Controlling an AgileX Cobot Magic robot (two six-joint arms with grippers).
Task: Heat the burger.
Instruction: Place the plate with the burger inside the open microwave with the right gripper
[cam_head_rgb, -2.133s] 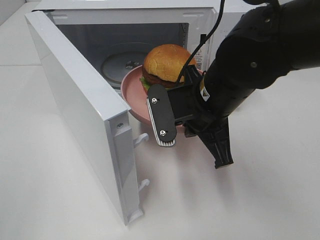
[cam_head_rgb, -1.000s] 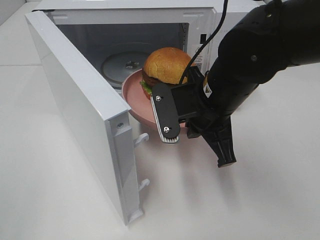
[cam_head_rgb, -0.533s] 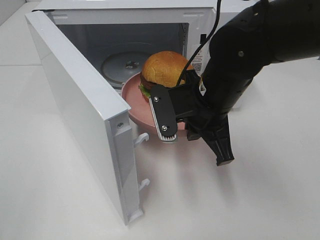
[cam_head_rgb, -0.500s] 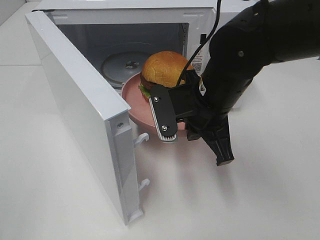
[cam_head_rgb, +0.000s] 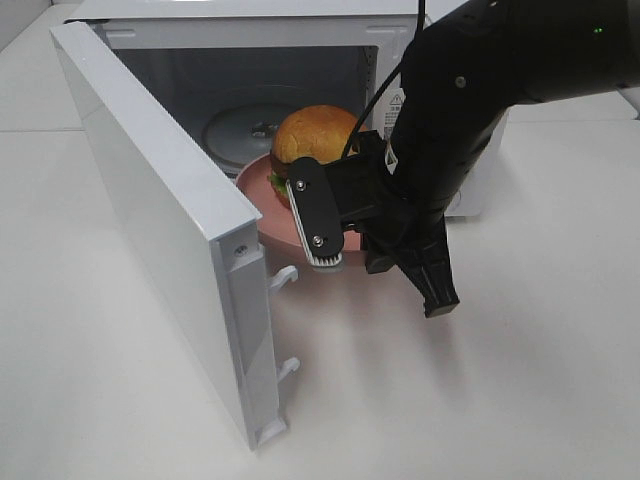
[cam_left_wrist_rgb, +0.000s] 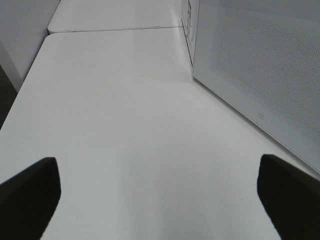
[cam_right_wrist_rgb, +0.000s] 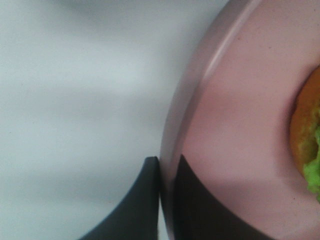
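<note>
One burger (cam_head_rgb: 312, 135) sits on a pink plate (cam_head_rgb: 260, 200), partly inside the opening of the microwave (cam_head_rgb: 250, 70), whose door (cam_head_rgb: 150, 210) is swung wide. Right jaws are pinched tight on the plate's near rim. Left jaws stand spread wide above the desk (cam_left_wrist_rgb: 125, 125), holding nothing.

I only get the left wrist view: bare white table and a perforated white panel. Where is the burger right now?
Observer: The burger sits on a pink plate at the mouth of the open microwave.
Operator: What is holding it there?
Observer: The right gripper is shut on the plate's rim, a finger on each side.
Operator: Is the plate on the turntable?
Observer: Not yet; the glass turntable shows bare behind the plate.
</note>
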